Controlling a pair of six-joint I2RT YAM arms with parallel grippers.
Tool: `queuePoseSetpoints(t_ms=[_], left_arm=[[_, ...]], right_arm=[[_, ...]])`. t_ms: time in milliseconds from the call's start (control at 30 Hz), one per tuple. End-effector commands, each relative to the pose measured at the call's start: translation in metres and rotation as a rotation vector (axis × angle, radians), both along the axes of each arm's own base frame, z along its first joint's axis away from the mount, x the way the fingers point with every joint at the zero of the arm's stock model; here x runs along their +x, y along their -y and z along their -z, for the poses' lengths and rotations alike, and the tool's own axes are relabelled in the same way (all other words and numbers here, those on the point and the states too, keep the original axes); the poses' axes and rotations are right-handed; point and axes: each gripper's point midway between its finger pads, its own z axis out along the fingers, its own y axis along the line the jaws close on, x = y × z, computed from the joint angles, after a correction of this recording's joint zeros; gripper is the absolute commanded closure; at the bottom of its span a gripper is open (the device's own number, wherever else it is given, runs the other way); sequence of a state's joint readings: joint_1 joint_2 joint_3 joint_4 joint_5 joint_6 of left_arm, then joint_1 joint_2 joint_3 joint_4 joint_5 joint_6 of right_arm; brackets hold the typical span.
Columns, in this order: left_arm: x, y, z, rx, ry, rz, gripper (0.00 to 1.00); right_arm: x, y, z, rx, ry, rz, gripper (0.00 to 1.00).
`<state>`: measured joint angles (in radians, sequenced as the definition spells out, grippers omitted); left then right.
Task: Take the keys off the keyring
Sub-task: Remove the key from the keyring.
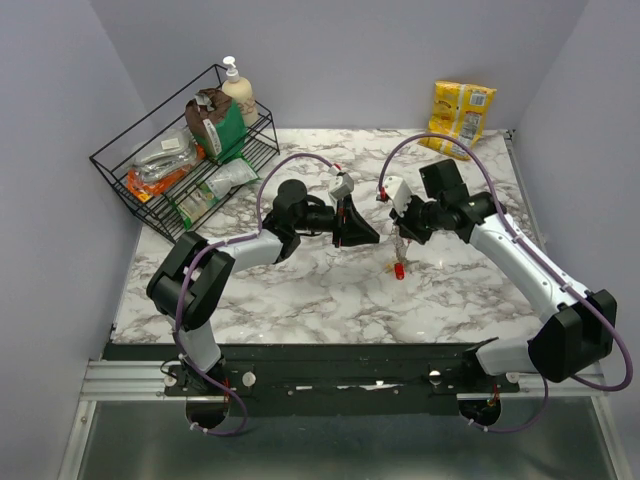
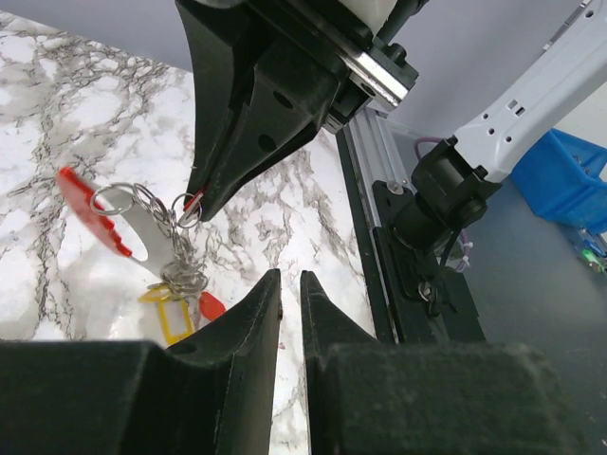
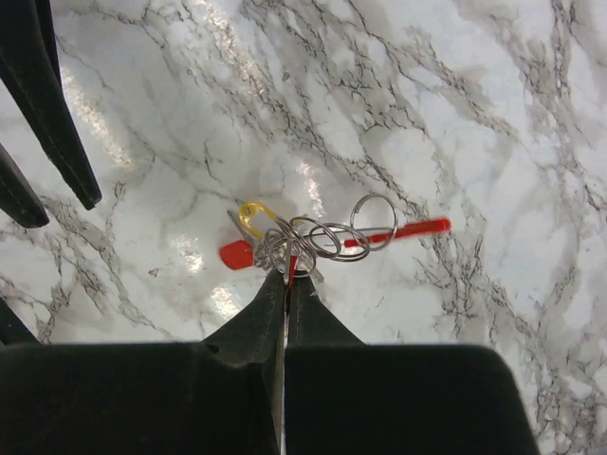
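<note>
**Right gripper pinches the key bunch while the left gripper stands just beside it**

The keyring (image 3: 327,237), a tangle of thin silver rings, sits at the very tips of the right gripper (image 3: 287,277), whose fingers are pressed together on it. In the right wrist view the rings fan out from 12 to 2 o'clock of those tips. A red strap (image 3: 417,227) joined to the rings points off at 2 o'clock. The keys (image 3: 237,254) cluster at 10 o'clock of the tips, one of them red-headed, with a yellow tag (image 3: 251,213) just above it. Whether the bunch touches the marble table (image 1: 300,290) cannot be told.

The left gripper (image 2: 289,284) holds nothing, and a narrow gap shows between its two fingers. In its own wrist view the bunch hangs at 9 o'clock of those fingertips, near them but not touching. The right gripper's black fingers come down to the rings at 10 o'clock.

From above, the two grippers face each other near the middle of the table, the left one at 9 o'clock of the bunch. A black wire rack (image 1: 120,165) of packaged goods stands at the table's 10 o'clock corner, with a soap bottle (image 1: 238,90) at its back. A yellow packet (image 1: 460,112) lies at 1 o'clock
</note>
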<state>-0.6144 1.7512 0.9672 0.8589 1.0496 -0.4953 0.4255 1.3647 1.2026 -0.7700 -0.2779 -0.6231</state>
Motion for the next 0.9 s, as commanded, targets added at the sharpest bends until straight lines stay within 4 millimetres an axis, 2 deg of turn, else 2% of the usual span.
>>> queuePoseSetpoints(t_ms=[0,267,467,633,867], left_arm=[[0.001,-0.002,-0.019,-0.025,0.069,0.008,0.77],[0.017,0.000,0.002,0.070,0.066,-0.050,0.75],[0.024,-0.005,0.012,0.138,0.093,-0.085,0.75],[0.038,-0.015,0.009,0.161,0.108,-0.133,0.74],[0.048,-0.018,0.025,0.206,0.059,-0.169,0.74]], right_arm=[[0.007,-0.002,-0.031,0.022,0.085,-0.019,0.94],[0.003,-0.005,-0.043,0.039,0.092,-0.048,0.94],[-0.003,-0.013,-0.036,0.077,0.066,-0.069,0.94],[0.000,-0.017,-0.030,0.092,0.065,-0.079,0.94],[0.008,-0.021,-0.020,0.089,0.066,-0.086,0.94]])
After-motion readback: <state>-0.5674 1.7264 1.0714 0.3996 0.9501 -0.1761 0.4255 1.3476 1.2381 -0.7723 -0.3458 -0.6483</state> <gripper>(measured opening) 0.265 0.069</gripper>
